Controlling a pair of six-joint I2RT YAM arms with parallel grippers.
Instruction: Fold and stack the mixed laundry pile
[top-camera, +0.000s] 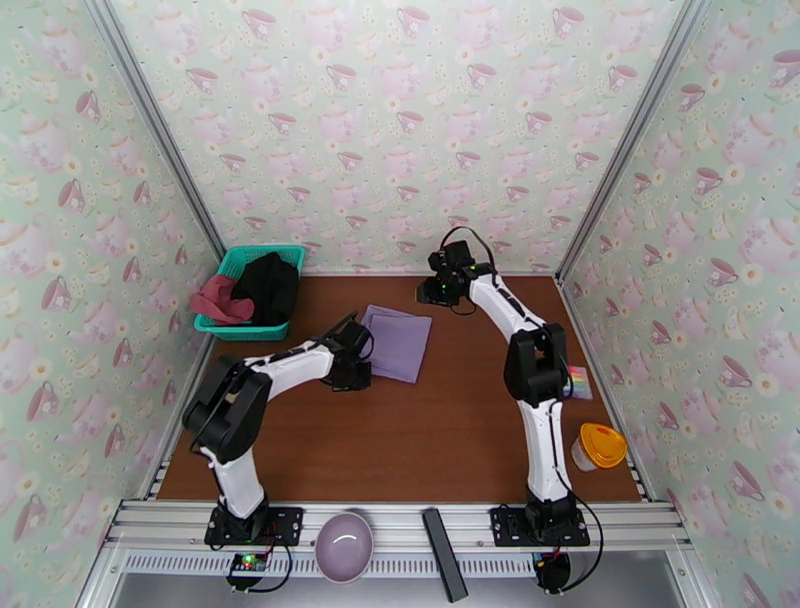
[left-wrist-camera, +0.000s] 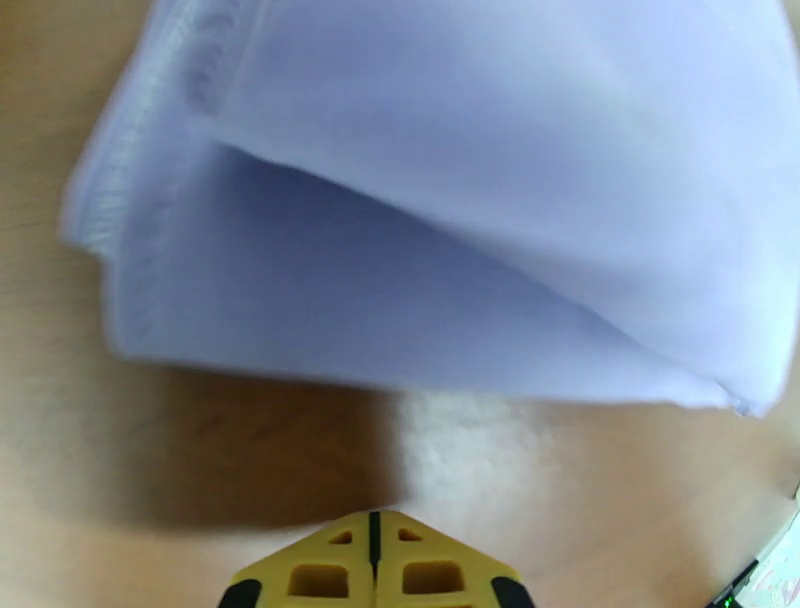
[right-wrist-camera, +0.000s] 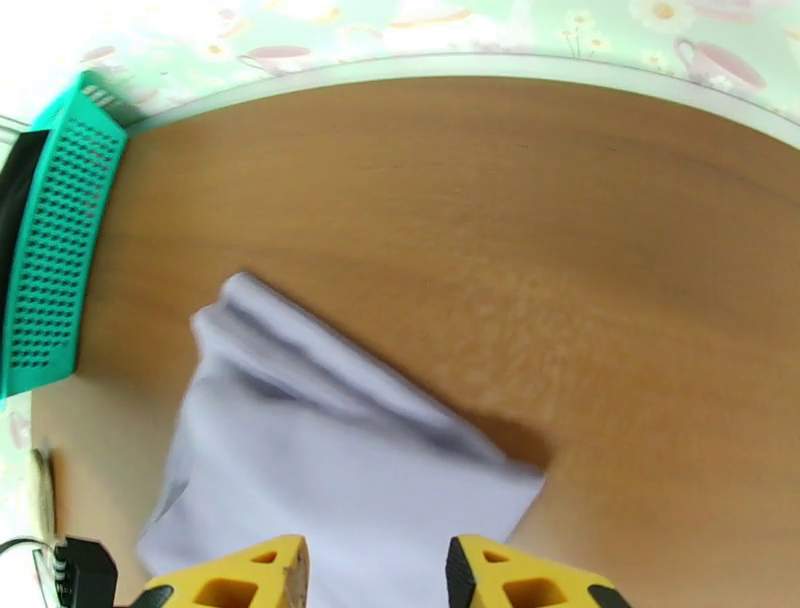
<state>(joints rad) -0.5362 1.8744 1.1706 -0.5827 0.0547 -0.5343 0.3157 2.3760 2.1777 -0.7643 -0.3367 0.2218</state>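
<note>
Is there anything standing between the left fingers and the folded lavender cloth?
Nothing visible. The shut left fingers face the near edge of the lavender cloth, and just bare table lies between them.

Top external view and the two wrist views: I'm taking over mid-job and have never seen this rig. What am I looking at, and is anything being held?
Those are two robot arms bolted at the near edge of a brown table. The top view looks down from above and behind them. Each wrist view comes from a camera riding on one arm, with its yellow fingers at the bottom. A folded lavender cloth lies flat mid-table. A teal mesh basket at the far left corner holds a black garment and a dusty-red garment. The left gripper is shut just short of the cloth's edge, holding nothing. The right gripper is open, looking down at the cloth, also empty.
</note>
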